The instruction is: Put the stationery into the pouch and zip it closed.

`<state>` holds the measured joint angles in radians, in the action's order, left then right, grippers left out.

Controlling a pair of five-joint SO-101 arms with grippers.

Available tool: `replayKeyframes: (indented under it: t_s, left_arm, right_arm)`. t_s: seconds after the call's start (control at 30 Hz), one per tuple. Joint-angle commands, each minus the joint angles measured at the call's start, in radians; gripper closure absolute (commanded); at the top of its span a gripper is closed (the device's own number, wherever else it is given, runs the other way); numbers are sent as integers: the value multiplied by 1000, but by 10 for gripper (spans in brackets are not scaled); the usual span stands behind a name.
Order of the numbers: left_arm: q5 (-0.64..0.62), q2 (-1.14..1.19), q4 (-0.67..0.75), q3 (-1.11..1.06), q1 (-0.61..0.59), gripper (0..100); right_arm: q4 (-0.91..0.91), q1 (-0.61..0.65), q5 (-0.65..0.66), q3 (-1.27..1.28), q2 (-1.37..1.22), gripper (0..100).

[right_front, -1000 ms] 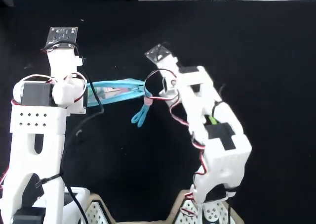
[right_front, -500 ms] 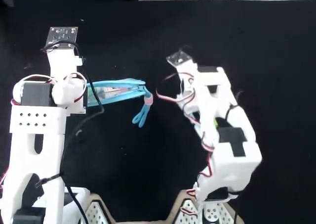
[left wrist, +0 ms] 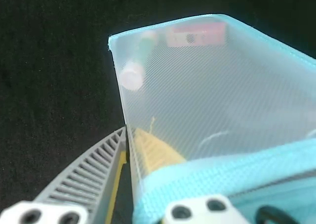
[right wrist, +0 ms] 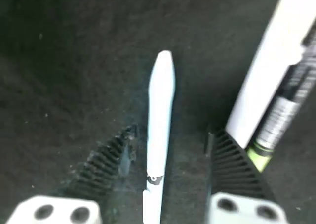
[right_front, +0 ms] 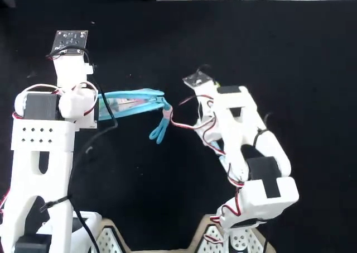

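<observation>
The translucent pouch [right_front: 133,103] with a light blue zip edge hangs left of the table's middle, and my left gripper [right_front: 102,106] is shut on its end. A pink and blue zip strap [right_front: 161,127] dangles from its other end. In the left wrist view the pouch [left wrist: 212,95] holds a pink-capped stick [left wrist: 132,75] and a red eraser [left wrist: 196,35], with my left gripper [left wrist: 132,152] clamped on its corner. My right gripper [right wrist: 173,135] is open just above the black table, and a white and light blue pen [right wrist: 160,120] lies between its fingers. A black marker [right wrist: 269,80] with a green end lies beside one finger.
The right arm [right_front: 237,124] stands right of the pouch's strap, bent over the pens. The black cloth [right_front: 290,57] covers the table. Both arm bases [right_front: 167,242] sit at the near edge.
The right arm drew back from the pouch's end toward the right, then swung slightly back and bent lower. The left arm and the pouch stayed still.
</observation>
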<state>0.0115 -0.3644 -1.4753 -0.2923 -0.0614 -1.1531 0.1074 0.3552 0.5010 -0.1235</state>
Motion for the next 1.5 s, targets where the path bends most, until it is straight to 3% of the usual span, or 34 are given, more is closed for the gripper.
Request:
replayKeyframes:
  t_s: [0.0,0.13,0.33,0.53,0.67,0.7,0.97,1.3,1.47]
  left_arm:
    - [-11,38,9,-67,1,970]
    - [-11,38,9,-67,-1,970]
    - [-11,38,8,-67,-1,970]
    - [-11,38,8,-67,1,970]
    - [-11,38,8,-67,1,970]
    - [-11,38,8,-67,1,970]
    - [-11,38,8,-67,-1,970]
    - [-11,38,8,-67,1,970]
    - [-11,38,8,-67,4,970]
  right_arm:
    - [-48,25,-63,-134,36,804]
    - [-32,44,-83,-159,35,838]
    - [149,43,-83,-68,-28,855]
    - [166,38,-81,-64,-108,858]
    - [161,35,-77,-64,-85,993]
    - [160,28,-77,-64,-67,981]
    - [-38,-66,-74,-91,274,988]
    - [-176,-64,-91,-117,869,988]
    - [-161,23,-258,-111,1089,988]
